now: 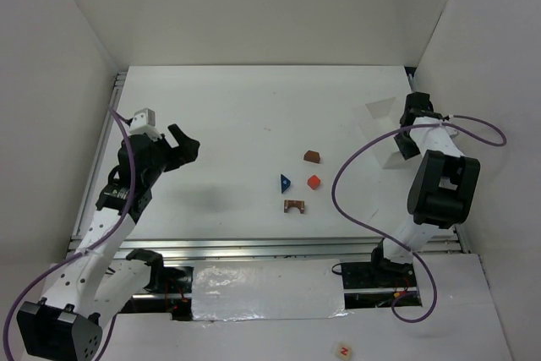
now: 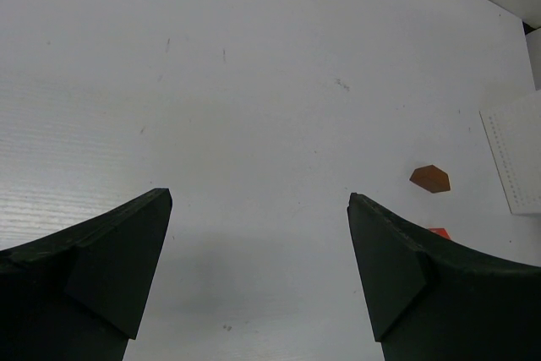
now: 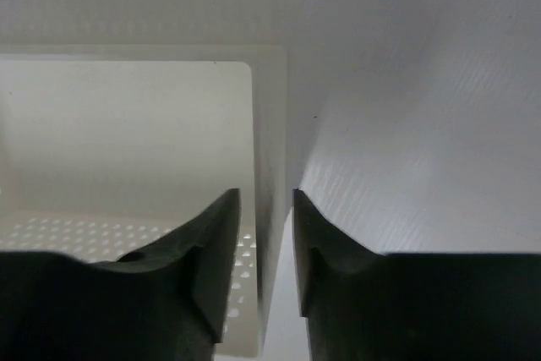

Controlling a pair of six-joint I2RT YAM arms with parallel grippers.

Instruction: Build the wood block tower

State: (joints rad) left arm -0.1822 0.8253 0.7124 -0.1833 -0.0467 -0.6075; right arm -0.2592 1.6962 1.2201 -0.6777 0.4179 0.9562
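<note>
Looking from the top, the left gripper [image 1: 188,144] was wide open and empty, with loose blocks [image 1: 314,181] unstacked out ahead of it. Left wrist view: a brown block [image 2: 429,178] lay ahead and right of its fingers. Right wrist view: the right gripper [image 3: 265,196] was slightly parted, straddling the tray [image 3: 270,124] wall.

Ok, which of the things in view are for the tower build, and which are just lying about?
For the job:
- brown block
- blue wedge
- red cube
- brown arch block

Just lying about:
- white tray, its wall between the right claw fingers
- crinkled shiny sheet at the near edge
- small tag
</note>
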